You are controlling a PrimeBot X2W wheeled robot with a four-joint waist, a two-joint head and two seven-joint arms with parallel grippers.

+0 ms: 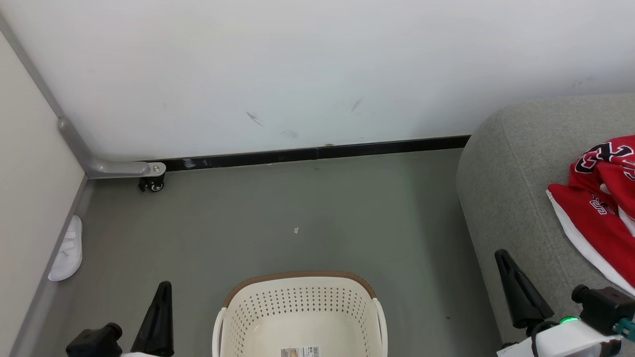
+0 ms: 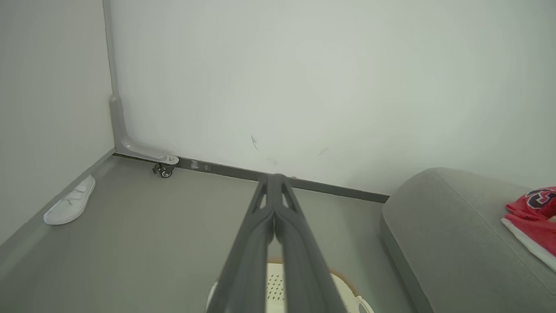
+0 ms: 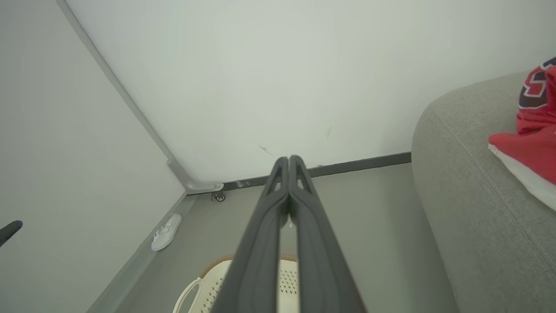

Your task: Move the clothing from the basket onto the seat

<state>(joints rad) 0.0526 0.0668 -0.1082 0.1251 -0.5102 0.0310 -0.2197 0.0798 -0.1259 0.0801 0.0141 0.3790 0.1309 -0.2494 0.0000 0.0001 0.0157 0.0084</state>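
A grey floor (image 1: pixel 317 218) meets a white wall (image 1: pixel 297 69). On the floor stands the basket (image 1: pixel 300 277), flanked by the left gripper (image 1: pixel 165 287) and the right gripper (image 1: pixel 501 255), each with its fingers pressed together on nothing. The clothing (image 1: pixel 600 213) (red, white-trimmed) lies on the seat (image 1: pixel 511 188), apart from the basket.

A: How many grippers?
B: Two: the left gripper (image 1: pixel 163 292) and the right gripper (image 1: pixel 503 260).
A: And everything else?
B: One basket (image 1: pixel 297 275), one seat (image 1: pixel 506 198), some red clothing (image 1: pixel 590 223), one white shoe (image 1: pixel 67 250), one caster (image 1: pixel 155 184).
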